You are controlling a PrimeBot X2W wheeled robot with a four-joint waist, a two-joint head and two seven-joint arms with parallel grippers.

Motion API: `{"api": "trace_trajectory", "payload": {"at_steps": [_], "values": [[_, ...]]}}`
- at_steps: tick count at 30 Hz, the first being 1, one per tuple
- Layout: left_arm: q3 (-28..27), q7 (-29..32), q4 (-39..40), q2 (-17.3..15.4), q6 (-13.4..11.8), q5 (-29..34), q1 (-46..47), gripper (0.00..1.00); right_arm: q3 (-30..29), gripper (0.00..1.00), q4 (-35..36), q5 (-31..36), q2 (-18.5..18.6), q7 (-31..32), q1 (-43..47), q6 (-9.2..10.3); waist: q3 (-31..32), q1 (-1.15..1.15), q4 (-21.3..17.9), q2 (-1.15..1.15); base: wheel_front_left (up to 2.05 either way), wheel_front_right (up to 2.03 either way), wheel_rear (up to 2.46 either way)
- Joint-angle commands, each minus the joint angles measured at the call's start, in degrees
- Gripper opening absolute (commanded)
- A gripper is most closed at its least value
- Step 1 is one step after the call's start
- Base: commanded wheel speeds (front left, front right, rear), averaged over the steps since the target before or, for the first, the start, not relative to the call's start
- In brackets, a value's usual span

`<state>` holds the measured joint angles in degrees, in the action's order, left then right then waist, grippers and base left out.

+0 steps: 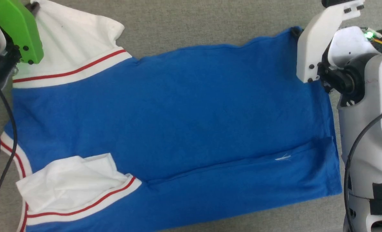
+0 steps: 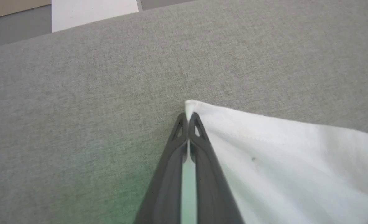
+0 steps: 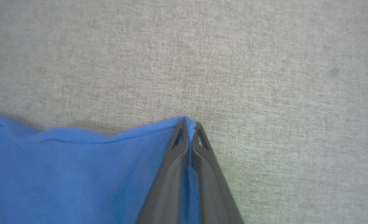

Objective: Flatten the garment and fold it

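The garment [image 1: 178, 112], bright blue with white sleeve ends and red trim stripes, lies spread across the grey cloth surface. At the far left, my left gripper [image 2: 188, 119] is shut on the corner of the upper white sleeve [image 2: 280, 161]; in the head view its dark fingertips show past the green cover [image 1: 16, 29]. At the far right, my right gripper [image 3: 188, 124] is shut on the blue far corner of the garment [image 3: 78, 168]; that corner shows just left of its white housing [image 1: 316, 48] in the head view. The second white sleeve [image 1: 71, 183] lies crumpled at the near left.
The grey fabric surface [image 1: 194, 22] extends beyond the garment on the far side. A fold line [image 1: 242, 164] runs across the lower blue part. A black cable [image 1: 10, 135] hangs by my left arm. A white panel [image 2: 94, 12] lies past the surface's edge.
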<state>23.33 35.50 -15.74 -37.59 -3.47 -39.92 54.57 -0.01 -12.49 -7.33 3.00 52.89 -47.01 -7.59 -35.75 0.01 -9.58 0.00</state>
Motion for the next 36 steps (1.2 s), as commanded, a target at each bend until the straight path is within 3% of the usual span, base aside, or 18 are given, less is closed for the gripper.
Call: {"api": "trace_trajectory", "payload": {"at_steps": [1,7,11,17,21,27,36], "values": [[-0.2,-3.4,-0.2,0.4,0.7,0.8,-1.5,0.00,0.0,0.00,-0.6,-0.3,0.2,-1.1,2.2,0.10,2.1,-0.01,0.8,0.00,0.00,0.00,0.00],[-1.7,-20.9,2.7,1.4,3.0,2.0,-10.5,0.00,-0.2,0.00,2.8,-2.2,0.9,-14.2,9.9,0.10,9.5,-0.01,2.8,0.00,0.00,0.00,0.00],[-3.8,-29.5,5.8,2.8,2.0,0.7,-19.2,0.00,-0.8,0.00,4.4,-2.4,0.7,-23.2,16.3,0.10,15.1,-0.01,4.1,0.00,0.00,0.00,0.00],[-5.6,-36.6,13.0,4.2,-0.7,-1.5,-34.1,0.00,-1.5,0.00,5.7,-2.1,0.7,-32.4,25.1,0.10,22.2,-0.01,6.1,0.00,0.00,0.00,0.00],[-6.1,-37.9,16.5,4.8,-2.2,-3.9,-43.5,0.00,-2.1,0.00,5.4,-2.6,1.8,-34.2,30.2,0.10,25.3,-0.01,7.3,0.00,0.00,0.00,0.00],[-5.7,-38.4,18.1,6.1,-3.5,-6.9,-53.8,0.00,-1.7,0.00,3.6,-2.2,5.3,-31.8,35.2,0.10,27.5,-0.01,8.6,0.00,0.00,0.00,0.00],[-2.0,-37.8,13.7,9.2,-2.1,-9.5,-60.1,0.00,2.2,0.00,-2.2,-1.8,10.3,-24.2,36.4,0.10,27.2,-0.01,9.5,0.00,0.00,0.00,0.00]]}}
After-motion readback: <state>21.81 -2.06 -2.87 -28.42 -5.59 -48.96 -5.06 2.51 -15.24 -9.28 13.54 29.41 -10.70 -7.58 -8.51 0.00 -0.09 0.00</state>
